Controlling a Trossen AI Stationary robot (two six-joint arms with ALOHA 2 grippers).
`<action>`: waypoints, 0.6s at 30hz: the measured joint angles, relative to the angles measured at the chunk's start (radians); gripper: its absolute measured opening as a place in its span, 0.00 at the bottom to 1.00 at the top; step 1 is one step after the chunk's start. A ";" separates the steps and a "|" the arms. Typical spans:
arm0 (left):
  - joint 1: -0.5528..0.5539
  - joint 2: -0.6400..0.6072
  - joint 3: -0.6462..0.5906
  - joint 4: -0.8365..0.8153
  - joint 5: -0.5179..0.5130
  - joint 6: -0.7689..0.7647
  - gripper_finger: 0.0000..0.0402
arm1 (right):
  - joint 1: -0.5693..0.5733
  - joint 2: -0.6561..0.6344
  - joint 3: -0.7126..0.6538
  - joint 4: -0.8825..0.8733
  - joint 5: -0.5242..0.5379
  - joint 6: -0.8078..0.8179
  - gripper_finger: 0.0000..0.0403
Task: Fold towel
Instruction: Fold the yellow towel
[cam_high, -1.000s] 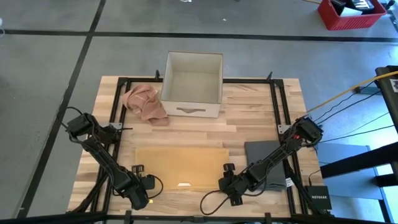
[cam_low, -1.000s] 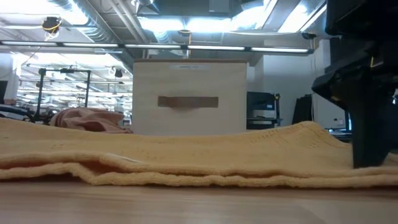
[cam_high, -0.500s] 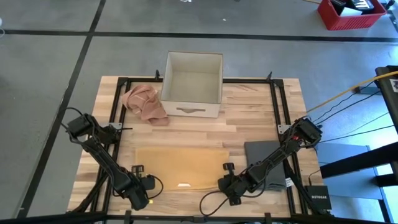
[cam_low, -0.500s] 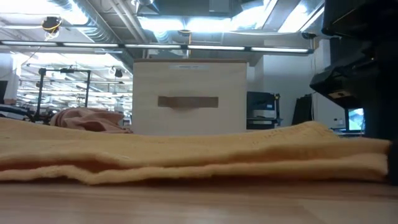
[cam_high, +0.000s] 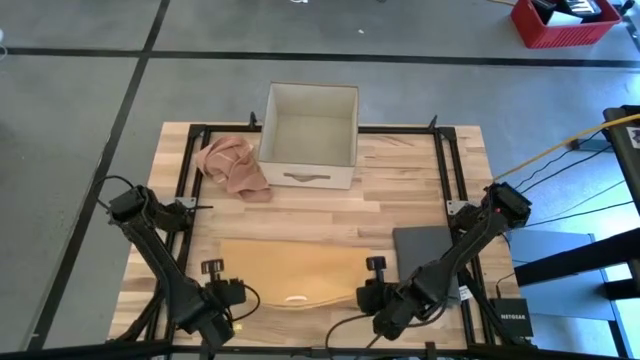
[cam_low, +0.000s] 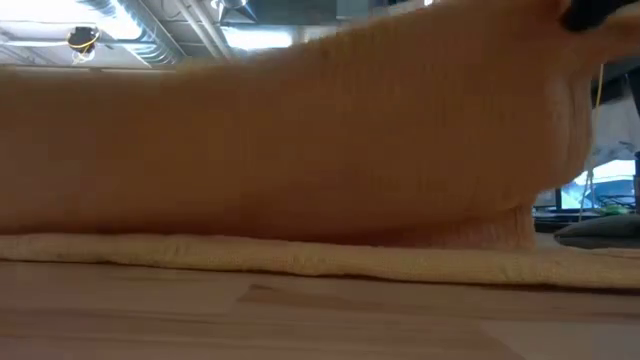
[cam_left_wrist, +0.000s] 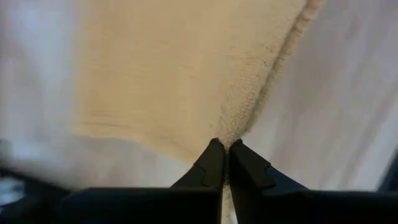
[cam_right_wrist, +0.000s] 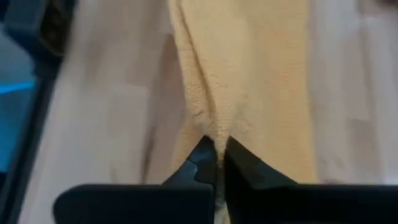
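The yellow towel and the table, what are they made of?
The yellow towel looks like soft terry or knitted cloth: its surface is nubbly and matte, and it sags in folds. The table looks like pale wood: it shows plank strips and grain, with a smooth finish.

Three cloths: one yellow towel (cam_high: 290, 275) between the claws, one pink cloth (cam_high: 232, 165) well beyond the left claw (cam_high: 222, 312), one grey cloth (cam_high: 427, 256) beside the right claw (cam_high: 385, 312); one box (cam_high: 310, 135); two claws; one table (cam_high: 400, 195).
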 joint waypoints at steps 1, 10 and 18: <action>0.001 -0.001 0.034 -0.056 -0.026 -0.008 0.01 | -0.001 -0.003 0.015 -0.031 0.012 0.011 0.04; 0.011 -0.028 0.134 -0.254 -0.346 -0.081 0.01 | -0.044 -0.020 0.057 -0.203 0.154 0.113 0.02; 0.072 -0.036 0.123 -0.254 -0.426 0.042 0.01 | -0.099 -0.021 0.046 -0.288 0.267 0.186 0.04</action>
